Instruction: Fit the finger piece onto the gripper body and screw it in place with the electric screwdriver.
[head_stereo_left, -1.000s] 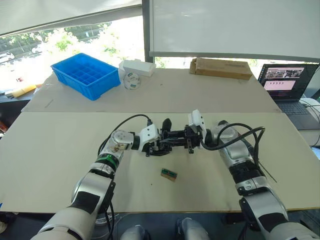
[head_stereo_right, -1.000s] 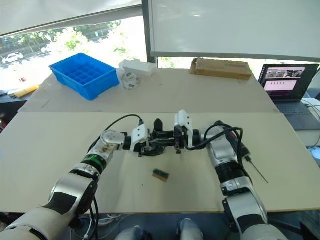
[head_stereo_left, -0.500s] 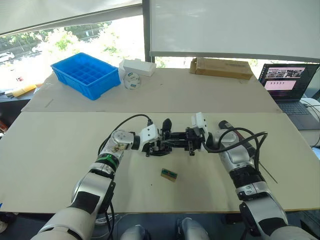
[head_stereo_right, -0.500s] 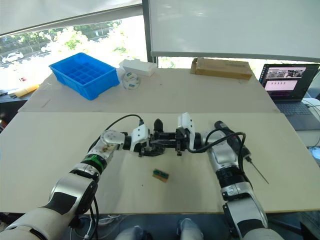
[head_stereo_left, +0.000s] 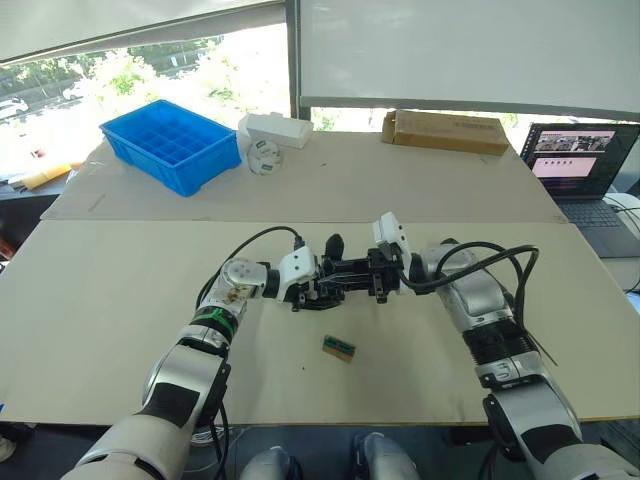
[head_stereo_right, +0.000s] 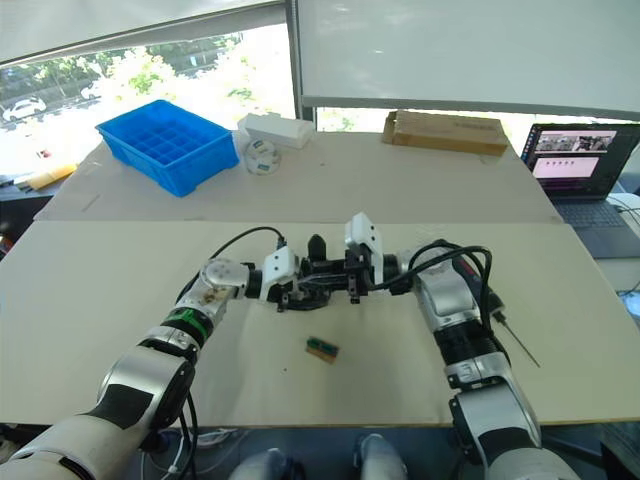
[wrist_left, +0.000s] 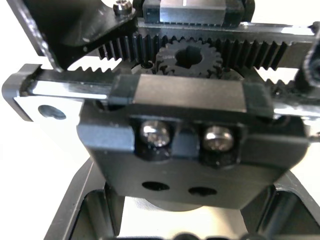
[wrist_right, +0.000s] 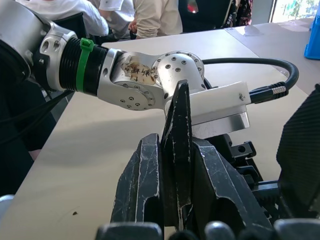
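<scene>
Pale tabletop (head_stereo_left: 120, 330) by a bright window, w/ both arms meeting at mid-table. R gripper (wrist_right: 176, 200) fingers clenched on the finger piece (wrist_right: 178, 135), a thin black wedge standing up between the two pads, tip pointing toward the L arm's wrist. L gripper (head_stereo_left: 312, 290) sits right at the gripper body (wrist_left: 190, 150); in the L wrist view the body is close up, showing rack teeth, a centre gear and two screw heads, w/ the L fingers either side of it at the lower corners, so it looks grasped. In head views the gripper body (head_stereo_left: 335, 270) rests on the table between the two grippers, its pointed finger sticking up; R gripper (head_stereo_left: 378, 282) just beside it.

Outward: small green block (head_stereo_left: 338, 348) on the table nearer the robot, apart from the grippers. Electric screwdriver (head_stereo_right: 505, 328) lies by the R forearm, bit pointing toward the table's R edge. Far side: blue bin (head_stereo_left: 170, 146), white box (head_stereo_left: 274, 129), tape roll (head_stereo_left: 265, 157), cardboard box (head_stereo_left: 442, 132), laptop (head_stereo_left: 580, 160) at far R.
</scene>
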